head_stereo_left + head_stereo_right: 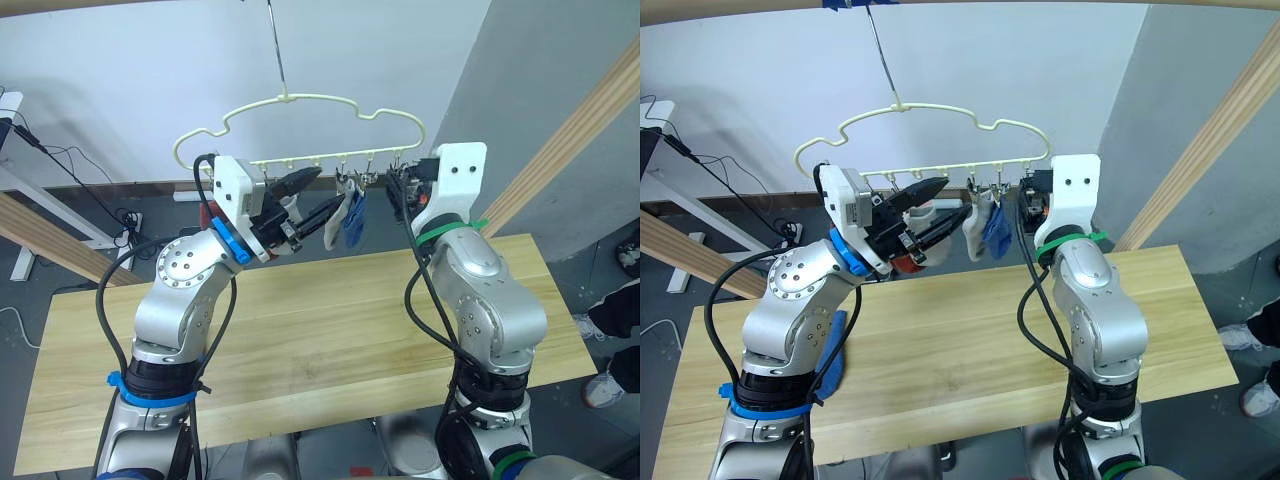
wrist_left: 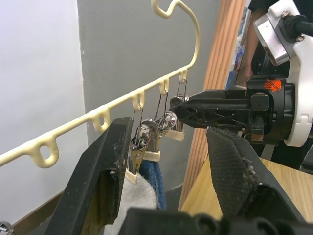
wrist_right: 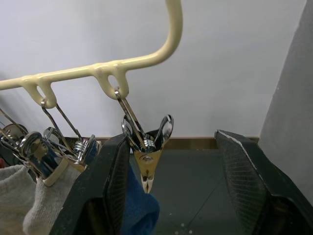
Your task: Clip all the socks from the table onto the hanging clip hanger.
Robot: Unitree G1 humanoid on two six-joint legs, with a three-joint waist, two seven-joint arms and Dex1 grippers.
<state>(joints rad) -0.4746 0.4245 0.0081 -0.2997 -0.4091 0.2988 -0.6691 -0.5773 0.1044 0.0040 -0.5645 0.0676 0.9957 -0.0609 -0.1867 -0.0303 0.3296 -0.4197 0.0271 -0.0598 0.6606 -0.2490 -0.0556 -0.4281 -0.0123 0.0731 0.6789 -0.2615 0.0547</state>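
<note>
Hanging from clip hanger [image 1: 300, 100]: grey sock [image 1: 338, 218] & blue sock [image 1: 355, 222].

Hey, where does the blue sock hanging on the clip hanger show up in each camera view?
Left eye view: the blue sock hangs mid-picture, between the two arms.
Right eye view: it hangs just right of centre, beside a grey sock.
Left wrist view: a blue strip behind the grey sock, low between the fingers.
Right wrist view: blue fabric at the bottom edge, under a clip.
Shared landmark: the clip hanger.
</note>
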